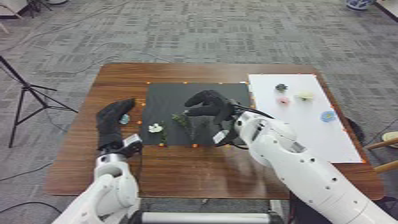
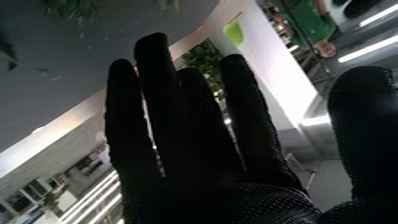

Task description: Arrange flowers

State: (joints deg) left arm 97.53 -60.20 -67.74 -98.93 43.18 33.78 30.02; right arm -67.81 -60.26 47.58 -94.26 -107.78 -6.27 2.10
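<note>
R hand (image 1: pixel 210 107) open, fingers apart & straight, thumb well off to side, nothing clamped; over dark mat (image 1: pixel 235 92), just past ctr toward 1 o'clock (head view, 12 = far edge). Contact w/ mat: can't tell. Green sprig (image 1: pixel 180 120) lies on mat approx 8 o'clock of R palm, near fingertips, thin stem trailing toward 6; white flower (image 1: pixel 155 128) farther out at 8 o'clock of mat. L hand (image 1: pixel 112 120) at 9 o'clock, off mat, fingers curled, pale-blue item (image 1: pixel 124 119) just beside it, ID unclear. White board (image 1: pixel 313 142) at 3 o'clock of mat; on it, by board's own dial: dark-green piece (image 1: pixel 281 87) and pink flower (image 1: pixel 283 100) at 11, cream flower (image 1: pixel 305 95) nr 12, blue flower (image 1: pixel 328 116) at 3. Step (my read): laying out stems on mat, partway; next prob. nudge sprig or fetch another bloom. Technique: if adjusting, come in low & slow, pinch stem below leaves w/ thumb + fingertips, lift slightly, don't drag; keep palm clear of petals. If fetching, raise first, then swing toward 2–3 o'clock. Risks: glove snags foliage, sprig rolls into white flower, thin stem slips pinch or bends.
</note>
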